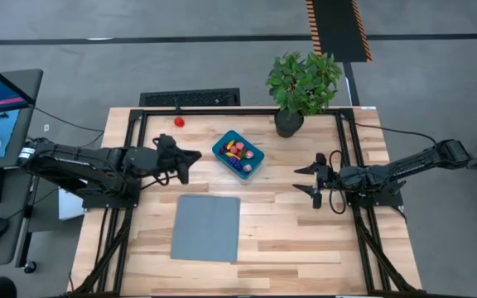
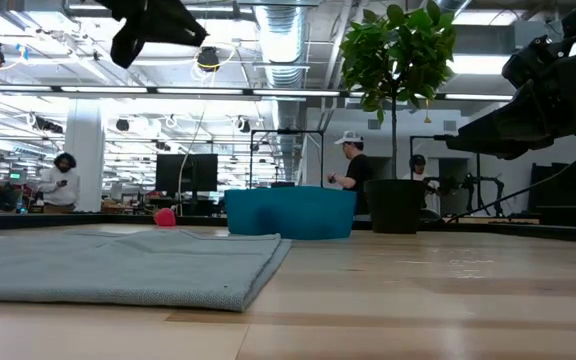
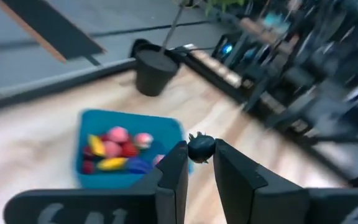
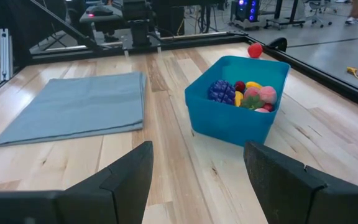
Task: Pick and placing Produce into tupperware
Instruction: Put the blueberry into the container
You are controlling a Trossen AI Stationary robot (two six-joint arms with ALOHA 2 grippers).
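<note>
Just beside the small teal-blue plastic tupperware (image 1: 238, 154) on the wooden counter (image 1: 305, 240), the left gripper (image 3: 199, 163) is clamped on a small dark round produce piece (image 3: 201, 147): the carry step. Next, I judge, it must hover above the colourful toy produce (image 4: 244, 94) inside and release. One red piece (image 1: 179, 122) lies well apart. The right gripper (image 4: 197, 168) waits, jaws apart.

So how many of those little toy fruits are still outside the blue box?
2. A red one lies on the table beyond the blue box; a dark one is pinched in the left tool. Others may be hidden.
</note>
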